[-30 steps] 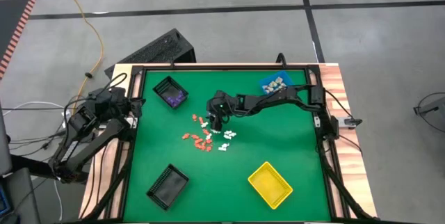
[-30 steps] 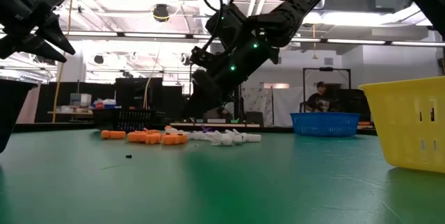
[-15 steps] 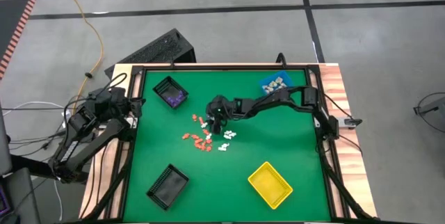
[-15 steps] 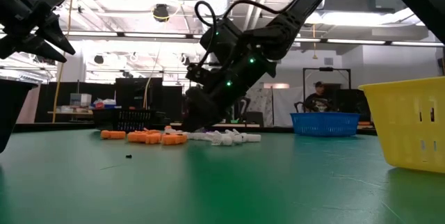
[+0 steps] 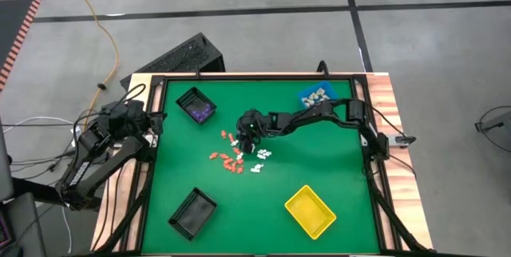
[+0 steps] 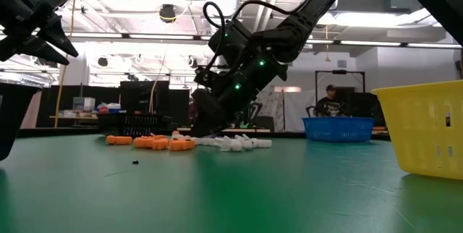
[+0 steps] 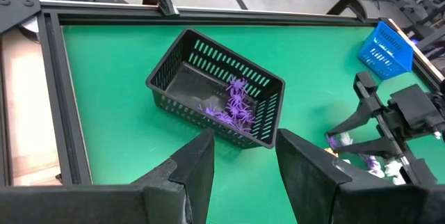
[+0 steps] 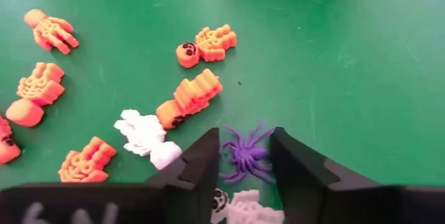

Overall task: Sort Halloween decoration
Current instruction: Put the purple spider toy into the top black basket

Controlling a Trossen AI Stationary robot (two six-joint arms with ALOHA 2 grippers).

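Purple spider straddled by the right gripper, grasp not yet closed.

High view: right gripper (image 5: 247,132) sits low over the scattered Halloween decoration (image 5: 237,155) at mid-table; left gripper (image 5: 148,123) waits at the table's left edge; finger state unreadable from above.
Low view: the right arm's wrist hides the fingertips, so contact with the mat cannot be judged.
Left wrist view: left jaws parted, holding nothing, facing the black bin (image 7: 215,90) of purple pieces.
Right wrist view: right jaws parted either side of the purple spider (image 8: 245,153). Risk: the white skeleton (image 8: 146,136) and orange skeleton (image 8: 189,98) lie just beside, so closing could trap a neighbour or pinch only thin legs and drop it. Pieces at the frame's bottom are cut off.
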